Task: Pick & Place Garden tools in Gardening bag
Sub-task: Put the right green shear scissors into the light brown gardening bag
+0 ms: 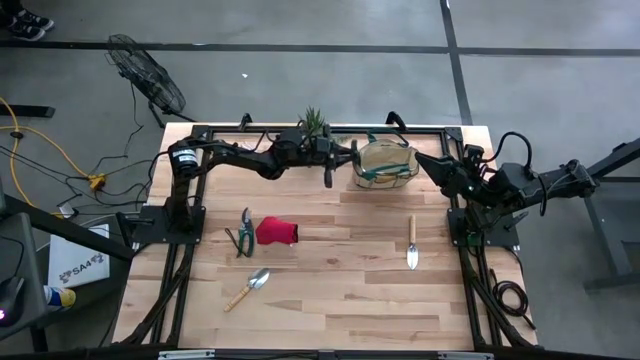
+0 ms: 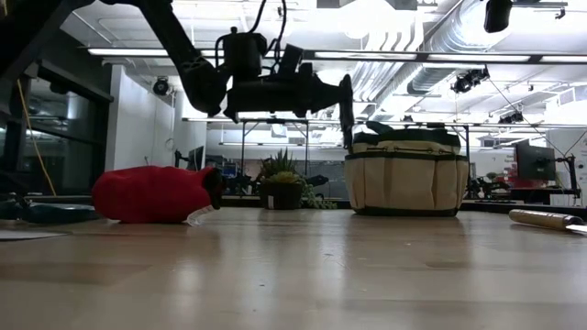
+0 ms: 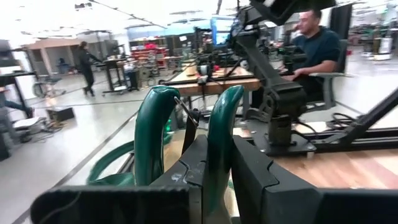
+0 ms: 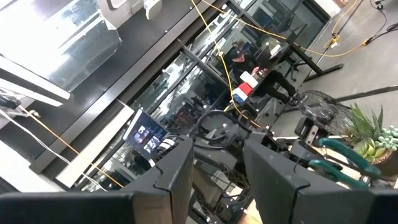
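The tan gardening bag point(image 1: 385, 166) with green trim stands at the far edge of the worktop point(image 1: 330, 300); what lies inside it cannot be made out. Just beside it, the left pincer point(image 1: 328, 165) hangs in the air, clamped on teal-handled pruning shears point(image 3: 186, 143), blade end hanging downward. A spiky potted plant point(image 1: 314, 122) stands behind that arm. The right pincer point(image 4: 217, 168) waits off the right of the bag, fingers parted, holding nothing. Nearer on the worktop lie a second pair of shears point(image 1: 243, 233), touching it a red glove point(image 1: 277, 231), and two trowels point(image 1: 247, 288) point(image 1: 411, 243) well apart.
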{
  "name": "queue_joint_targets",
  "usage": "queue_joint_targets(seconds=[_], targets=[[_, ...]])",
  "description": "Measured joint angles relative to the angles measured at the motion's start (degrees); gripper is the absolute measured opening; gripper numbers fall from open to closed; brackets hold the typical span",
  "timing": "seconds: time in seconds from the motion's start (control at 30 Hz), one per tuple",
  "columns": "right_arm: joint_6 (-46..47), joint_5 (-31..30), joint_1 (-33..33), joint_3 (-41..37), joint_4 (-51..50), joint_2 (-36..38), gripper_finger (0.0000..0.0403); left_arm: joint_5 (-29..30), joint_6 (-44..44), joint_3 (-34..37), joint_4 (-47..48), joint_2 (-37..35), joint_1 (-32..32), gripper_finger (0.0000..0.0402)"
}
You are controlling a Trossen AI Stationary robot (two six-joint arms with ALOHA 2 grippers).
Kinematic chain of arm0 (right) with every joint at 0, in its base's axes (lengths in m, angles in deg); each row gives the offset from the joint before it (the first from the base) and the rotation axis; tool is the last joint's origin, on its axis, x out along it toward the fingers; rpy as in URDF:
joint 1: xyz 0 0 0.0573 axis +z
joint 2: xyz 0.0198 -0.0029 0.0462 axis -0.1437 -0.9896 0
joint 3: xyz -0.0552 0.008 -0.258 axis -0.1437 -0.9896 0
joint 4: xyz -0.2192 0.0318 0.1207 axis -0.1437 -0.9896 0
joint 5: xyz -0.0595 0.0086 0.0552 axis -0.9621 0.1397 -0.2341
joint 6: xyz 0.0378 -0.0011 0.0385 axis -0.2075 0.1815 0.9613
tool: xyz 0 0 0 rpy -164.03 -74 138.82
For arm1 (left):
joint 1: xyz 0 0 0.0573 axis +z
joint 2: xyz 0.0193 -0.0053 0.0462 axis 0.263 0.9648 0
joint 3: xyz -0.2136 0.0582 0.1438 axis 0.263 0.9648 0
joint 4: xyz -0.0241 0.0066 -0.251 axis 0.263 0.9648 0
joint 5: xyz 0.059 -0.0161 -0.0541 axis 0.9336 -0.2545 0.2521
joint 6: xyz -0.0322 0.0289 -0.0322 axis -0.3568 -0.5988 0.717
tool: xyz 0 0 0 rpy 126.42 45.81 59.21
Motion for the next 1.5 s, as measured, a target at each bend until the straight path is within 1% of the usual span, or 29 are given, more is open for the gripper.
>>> queue_joint_targets(seconds=[0.17,0.4,0.57,0.8,1.03,1.27,1.5], targets=[[0.00,0.00,0.00,0.00,0.00,0.01,0.0135,1.55,-1.95,0.01,1.79,0.00,-0.02,0.0038],[0.00,0.00,0.00,0.00,0.00,0.00,0.0135,0.88,-4.43,-2.27,4.65,0.00,-0.02,0.0038],[0.00,0.00,0.00,0.00,0.00,0.00,0.0135,0.72,-4.64,-3.67,7.52,-0.02,0.00,0.0038],[0.05,0.02,0.02,0.00,0.00,0.00,0.0135,-0.01,-3.29,-3.97,6.24,3.17,-0.02,0.0038],[0.07,0.00,0.00,0.00,0.00,0.00,0.0135,-0.20,-2.98,-3.97,4.95,3.21,0.07,0.0038],[0.06,0.00,0.00,0.00,0.00,0.00,0.0135,-2.84,-2.46,-3.95,3.83,3.21,-0.38,0.0038],[0.02,-1.26,0.00,0.00,0.00,0.02,0.0135,-2.86,0.09,-3.88,2.55,3.26,-0.31,0.0038]])
